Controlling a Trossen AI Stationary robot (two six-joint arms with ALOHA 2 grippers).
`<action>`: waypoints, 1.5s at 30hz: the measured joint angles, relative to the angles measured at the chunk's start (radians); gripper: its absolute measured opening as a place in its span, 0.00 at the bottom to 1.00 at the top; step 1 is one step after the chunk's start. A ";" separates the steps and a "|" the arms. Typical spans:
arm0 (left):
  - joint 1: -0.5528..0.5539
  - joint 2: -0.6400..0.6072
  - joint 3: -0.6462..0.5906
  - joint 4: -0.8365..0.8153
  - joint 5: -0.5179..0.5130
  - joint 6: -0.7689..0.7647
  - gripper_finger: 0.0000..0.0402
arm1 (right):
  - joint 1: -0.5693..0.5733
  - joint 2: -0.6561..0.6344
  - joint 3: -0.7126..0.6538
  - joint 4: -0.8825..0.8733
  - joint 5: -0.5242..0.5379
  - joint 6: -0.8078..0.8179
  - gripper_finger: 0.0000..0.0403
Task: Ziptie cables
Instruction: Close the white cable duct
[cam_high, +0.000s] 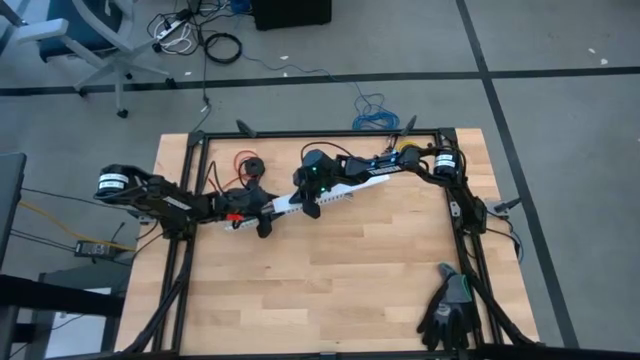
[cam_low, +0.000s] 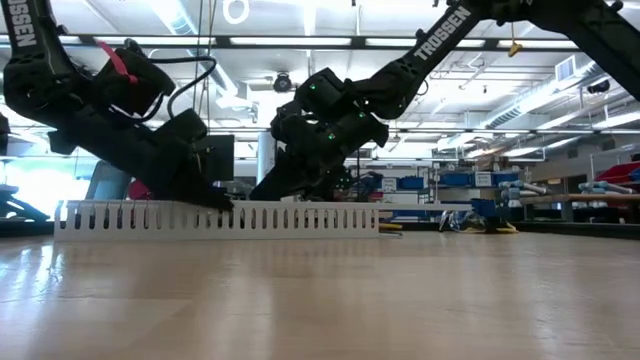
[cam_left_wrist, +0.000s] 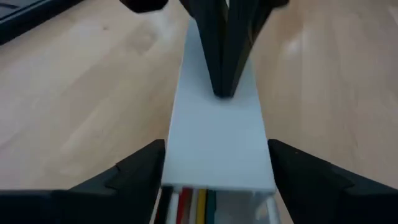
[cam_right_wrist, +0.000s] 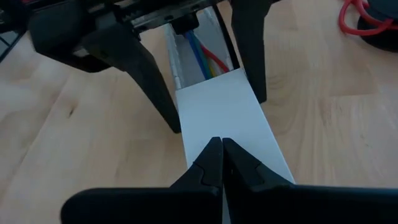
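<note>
Released left gripper (cam_left_wrist: 214, 171) straddles the slotted white plastic channel (cam_left_wrist: 217, 134); clenched right gripper (cam_right_wrist: 222, 163) presses its lid, twelve o'clock of bare wood table (cam_high: 330, 290).

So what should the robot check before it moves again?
1. Left gripper open around the white channel, one finger each side: ok.
2. Right gripper shut, its tips pressing on the channel's lid: ok.
3. Wires lying inside the channel at its uncovered end: ok.
4. Lid fully covering the wires: not ok, the end by the left gripper is uncovered.
5. Ziptie in place: cannot tell, none in sight.
6. Red wire spool apart from both grippers: ok.
</note>
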 joint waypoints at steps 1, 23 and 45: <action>0.000 -0.011 -0.002 -0.011 0.000 0.013 0.73 | -0.002 0.000 0.000 0.000 -0.001 0.000 0.00; -0.122 -0.327 -0.040 -0.449 -0.053 -0.161 0.74 | -0.029 0.000 -0.001 -0.027 -0.043 0.013 0.00; -0.218 -0.318 -0.042 -0.462 -0.297 -0.164 0.67 | -0.030 0.000 -0.002 -0.026 -0.036 0.010 0.00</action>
